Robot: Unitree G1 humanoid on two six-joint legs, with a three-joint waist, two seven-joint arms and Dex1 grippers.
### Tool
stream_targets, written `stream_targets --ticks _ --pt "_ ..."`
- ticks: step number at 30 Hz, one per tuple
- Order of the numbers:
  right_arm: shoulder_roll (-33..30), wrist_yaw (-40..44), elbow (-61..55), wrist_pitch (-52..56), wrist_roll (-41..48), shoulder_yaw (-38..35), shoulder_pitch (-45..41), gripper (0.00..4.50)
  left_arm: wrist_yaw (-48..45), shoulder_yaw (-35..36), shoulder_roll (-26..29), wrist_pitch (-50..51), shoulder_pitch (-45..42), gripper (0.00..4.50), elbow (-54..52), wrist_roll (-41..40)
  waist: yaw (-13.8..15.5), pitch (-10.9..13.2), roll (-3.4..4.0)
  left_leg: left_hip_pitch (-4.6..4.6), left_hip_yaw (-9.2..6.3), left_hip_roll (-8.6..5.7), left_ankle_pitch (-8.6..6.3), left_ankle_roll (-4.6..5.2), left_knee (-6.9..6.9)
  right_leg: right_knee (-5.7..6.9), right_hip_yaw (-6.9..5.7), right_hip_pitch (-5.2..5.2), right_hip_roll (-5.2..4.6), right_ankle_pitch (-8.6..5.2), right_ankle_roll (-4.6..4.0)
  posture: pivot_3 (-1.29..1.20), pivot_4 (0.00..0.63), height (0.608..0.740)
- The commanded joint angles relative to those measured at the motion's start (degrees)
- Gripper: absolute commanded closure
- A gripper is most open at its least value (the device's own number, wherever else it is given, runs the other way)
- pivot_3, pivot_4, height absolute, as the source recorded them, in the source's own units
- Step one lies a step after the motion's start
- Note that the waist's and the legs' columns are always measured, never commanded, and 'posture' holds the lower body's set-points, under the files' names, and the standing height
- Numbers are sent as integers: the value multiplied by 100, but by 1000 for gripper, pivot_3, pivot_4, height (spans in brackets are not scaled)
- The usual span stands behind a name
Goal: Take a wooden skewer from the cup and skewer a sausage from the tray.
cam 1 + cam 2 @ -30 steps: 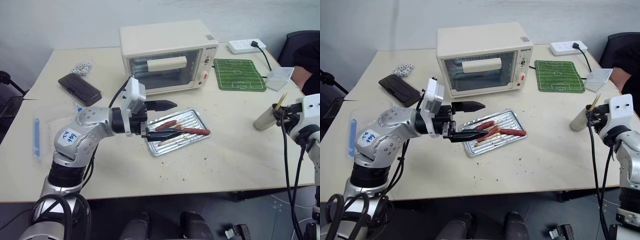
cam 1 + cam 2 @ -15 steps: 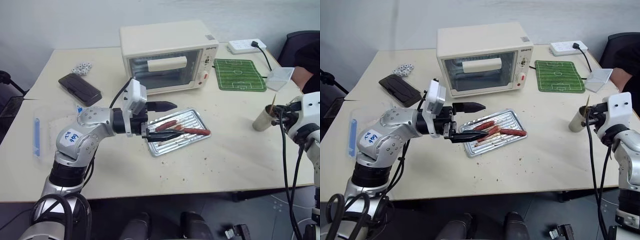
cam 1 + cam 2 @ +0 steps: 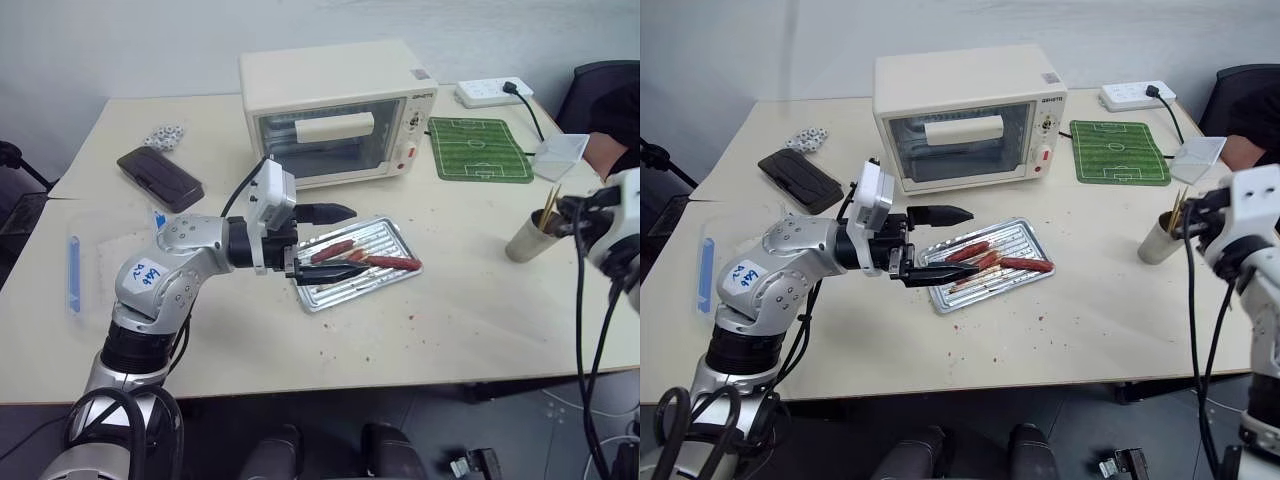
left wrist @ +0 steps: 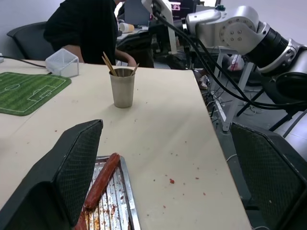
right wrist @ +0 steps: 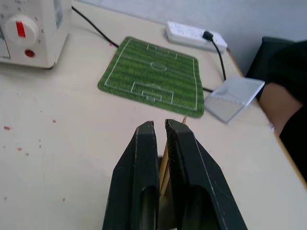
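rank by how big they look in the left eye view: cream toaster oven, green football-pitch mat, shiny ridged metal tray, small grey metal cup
1. cream toaster oven
2. shiny ridged metal tray
3. green football-pitch mat
4. small grey metal cup

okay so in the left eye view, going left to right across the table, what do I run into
Clear plastic box with blue clip → dark case → left gripper → tray with the sausages → green football-pitch mat → cup of skewers → right gripper.
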Motion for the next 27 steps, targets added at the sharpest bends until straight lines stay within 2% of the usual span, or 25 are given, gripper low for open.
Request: stream_targets --ticks 1,3,6,10,18,27 --pt "-281 19 -310 298 170 -324 -170 4122 -27 -21 -72 -178 -61 0 -2 59 2 0 0 0 0 0 0 0 -2 -1 0 0 0 0 0 0 150 740" --pt "-310 28 -334 364 168 -352 -106 4122 -30 -38 -104 -210 -73 0 27 71 3 0 0 -1 0 3 0 0 -2 -3 1 0 2 0 -1 0 150 740" --pt "-244 -86 -535 595 193 -614 206 3550 -33 -65 -139 -256 -88 0 64 93 5 0 0 -2 0 0 -1 1 1 -3 1 1 1 0 0 0 150 740" --pt "-56 -116 -1211 1039 502 -1049 656 2296 -49 -49 -133 -260 -91 0 62 82 14 0 1 -4 0 1 0 2 0 -3 1 -1 1 0 0 0 150 740" --pt "681 -432 -1657 1056 521 -1077 1280 2296 -94 -56 -109 -246 -125 0 90 94 1 0 2 0 8 1 1 4 5 7 11 -1 3 2 3 0 150 740" --pt "1018 -583 -1027 467 221 -649 1169 2296 -138 -59 -106 -225 -206 0 124 106 0 -1 3 1 7 0 2 2 2 10 19 -5 4 2 3 0 150 740"
